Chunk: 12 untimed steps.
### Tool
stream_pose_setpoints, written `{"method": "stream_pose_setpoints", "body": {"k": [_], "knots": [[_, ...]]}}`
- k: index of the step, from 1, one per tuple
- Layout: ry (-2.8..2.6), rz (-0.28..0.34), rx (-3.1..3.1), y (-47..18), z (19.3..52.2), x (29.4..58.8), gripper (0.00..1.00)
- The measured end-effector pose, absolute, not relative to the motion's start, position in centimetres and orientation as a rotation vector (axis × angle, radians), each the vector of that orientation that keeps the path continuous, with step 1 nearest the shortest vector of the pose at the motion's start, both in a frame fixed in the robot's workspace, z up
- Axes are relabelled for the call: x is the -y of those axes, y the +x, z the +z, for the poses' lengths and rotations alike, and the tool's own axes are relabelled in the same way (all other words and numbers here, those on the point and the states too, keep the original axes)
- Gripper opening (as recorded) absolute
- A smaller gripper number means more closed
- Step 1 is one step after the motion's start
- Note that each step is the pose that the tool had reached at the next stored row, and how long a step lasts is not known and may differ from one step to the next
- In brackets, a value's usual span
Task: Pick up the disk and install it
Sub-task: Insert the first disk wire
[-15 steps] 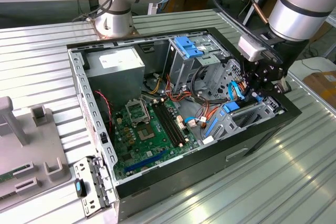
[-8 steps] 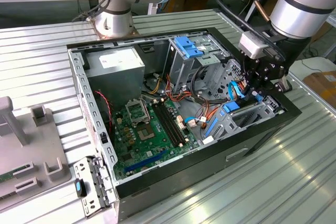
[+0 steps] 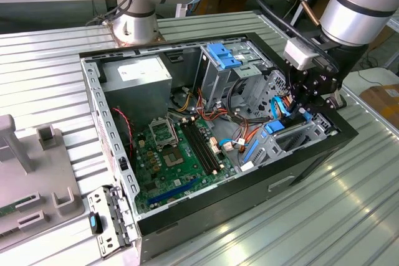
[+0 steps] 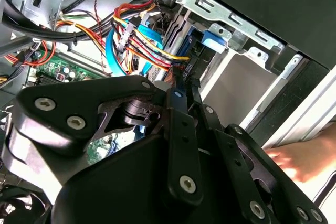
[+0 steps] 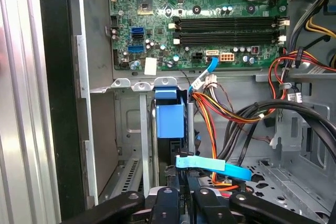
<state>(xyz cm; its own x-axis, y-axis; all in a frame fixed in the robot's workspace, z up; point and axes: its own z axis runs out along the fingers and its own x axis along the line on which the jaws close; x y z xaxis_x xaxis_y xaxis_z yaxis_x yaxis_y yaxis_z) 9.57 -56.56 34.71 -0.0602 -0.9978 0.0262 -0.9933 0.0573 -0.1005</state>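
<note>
The gripper is down inside the open computer case, at the drive cage on the exterior view's right, and in both wrist views its black fingers stand close together on a thin dark edge that appears to be the disk. That disk sits on edge in a slot of the metal cage, its blue bracket showing between the grey walls in the first wrist view, with a light blue flat cable lying across just in front of the fingers. Whether the fingers truly clamp the disk or merely rest against it cannot be told for certain. Judging by this, picking up looks done and the disk is already well into its bay, so the work is in its last part; whether it is fully seated is hidden. Beyond the cage lie bundled red, yellow and orange wires, then the green motherboard and the grey power supply box. A blurred hand shows outside the case in the second wrist view.
</note>
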Motion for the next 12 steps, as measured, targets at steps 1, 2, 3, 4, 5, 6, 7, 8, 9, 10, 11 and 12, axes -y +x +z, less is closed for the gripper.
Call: {"method": "stream_pose_setpoints", "body": {"k": [1, 2, 3, 4, 5, 6, 7, 8, 9, 10, 11, 12], "knots": [[-2.12, -0.141, -2.246, 9.57, 34.71, 56.55, 0.17], [-2.121, -0.141, -2.245, 9.57, 34.71, 56.55, 0.17], [-2.123, -0.141, -2.243, 9.57, 34.7, 56.55, 0.17], [-2.124, -0.141, -2.241, 9.57, 34.68, 56.55, 0.17], [-2.126, -0.141, -2.24, 9.58, 34.65, 56.57, 0.17], [-2.128, -0.141, -2.238, 9.57, 34.64, 56.57, 0.17], [-2.129, -0.141, -2.237, 9.57, 34.64, 56.57, 0.17], [-2.13, -0.141, -2.236, 9.57, 34.63, 56.57, 0.17], [-2.13, -0.14, -2.235, 9.58, 34.59, 56.57, 0.17], [-2.131, -0.14, -2.235, 9.58, 34.52, 56.57, 0.17], [-2.131, -0.14, -2.234, 9.58, 34.47, 56.57, 0.17], [-2.132, -0.14, -2.234, 9.58, 34.4, 56.57, 0.17]]}}
